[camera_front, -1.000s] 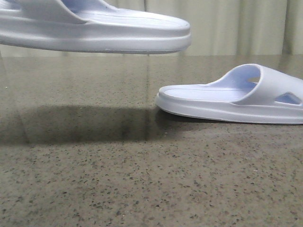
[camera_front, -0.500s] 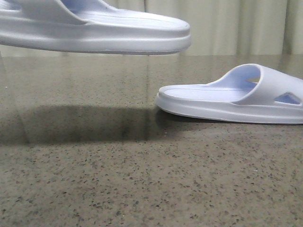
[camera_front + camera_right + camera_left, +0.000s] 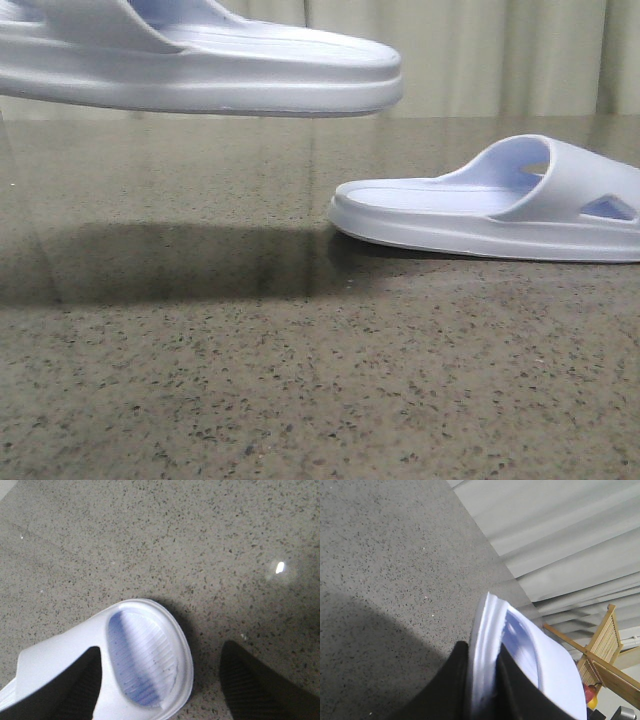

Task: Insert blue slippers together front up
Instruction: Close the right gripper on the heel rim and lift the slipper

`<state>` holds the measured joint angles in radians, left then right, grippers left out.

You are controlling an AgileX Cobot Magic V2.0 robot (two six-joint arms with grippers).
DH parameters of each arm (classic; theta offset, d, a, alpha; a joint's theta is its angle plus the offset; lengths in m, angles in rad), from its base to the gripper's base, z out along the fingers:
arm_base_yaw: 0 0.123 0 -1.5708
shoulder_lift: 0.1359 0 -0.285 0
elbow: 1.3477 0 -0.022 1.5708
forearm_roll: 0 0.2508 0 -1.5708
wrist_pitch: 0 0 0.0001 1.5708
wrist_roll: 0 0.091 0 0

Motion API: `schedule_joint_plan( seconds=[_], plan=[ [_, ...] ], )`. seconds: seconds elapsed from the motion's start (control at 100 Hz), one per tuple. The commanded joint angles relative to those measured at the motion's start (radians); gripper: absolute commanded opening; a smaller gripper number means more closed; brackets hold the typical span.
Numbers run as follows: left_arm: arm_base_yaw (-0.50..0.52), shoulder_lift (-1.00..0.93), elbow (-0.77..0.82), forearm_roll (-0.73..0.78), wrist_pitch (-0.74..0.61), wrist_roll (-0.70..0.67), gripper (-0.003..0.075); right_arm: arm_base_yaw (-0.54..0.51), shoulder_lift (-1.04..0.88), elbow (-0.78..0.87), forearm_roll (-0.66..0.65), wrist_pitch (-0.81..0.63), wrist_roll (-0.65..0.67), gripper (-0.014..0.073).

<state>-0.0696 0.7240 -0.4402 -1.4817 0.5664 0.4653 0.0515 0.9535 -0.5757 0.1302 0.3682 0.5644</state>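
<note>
Closest to the left end effector point(image 3: 481, 680) is the raised slipper point(image 3: 520, 650), clamped by its thick sole edge between the two dark fingers point(image 3: 452, 685). It is a very pale blue-white moulded slide, and the ribbed footbed shows a stronger blue where it dips beside the pinched rim. In the front view this same slipper point(image 3: 200, 70) hangs clear above the counter point(image 3: 300, 380), roughly level, its rounded end pointing toward the other slipper, and it throws a broad dark shadow on the stone below.

The right end effector point(image 3: 165, 690) stands open, its two dark fingers point(image 3: 250, 680) well apart. One finger lies over the wide strap of the second slipper point(image 3: 140, 665) and the other sits off to the side over bare counter point(image 3: 200, 540); whether either touches anything cannot be told. This slipper lies flat with the sole down, its oval open toe end ribbed and blue-tinted inside a thick white rim.

From the front, the resting slipper point(image 3: 490, 205) shows its wide strap with a triangular side cut-out and a thick sole, with its heel end near the raised slipper's tip but lower and apart from it.

Farther off, the speckled grey-brown counter runs back to pale pleated curtains point(image 3: 500, 55).
</note>
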Motion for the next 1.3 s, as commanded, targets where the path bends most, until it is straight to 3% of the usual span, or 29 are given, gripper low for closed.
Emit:
schedule_joint_plan(
  seconds=[0.0,1.29],
  plan=[
    [0.001,-0.005,-0.036,-0.043,0.009,0.001,0.0016,-0.005,0.013,-0.033,0.002,-0.078,-0.002,0.0432],
    [0.001,-0.005,-0.036,-0.042,0.009,0.001,0.0016,-0.001,0.214,-0.033,0.064,-0.161,-0.002,0.0432]
  ],
)
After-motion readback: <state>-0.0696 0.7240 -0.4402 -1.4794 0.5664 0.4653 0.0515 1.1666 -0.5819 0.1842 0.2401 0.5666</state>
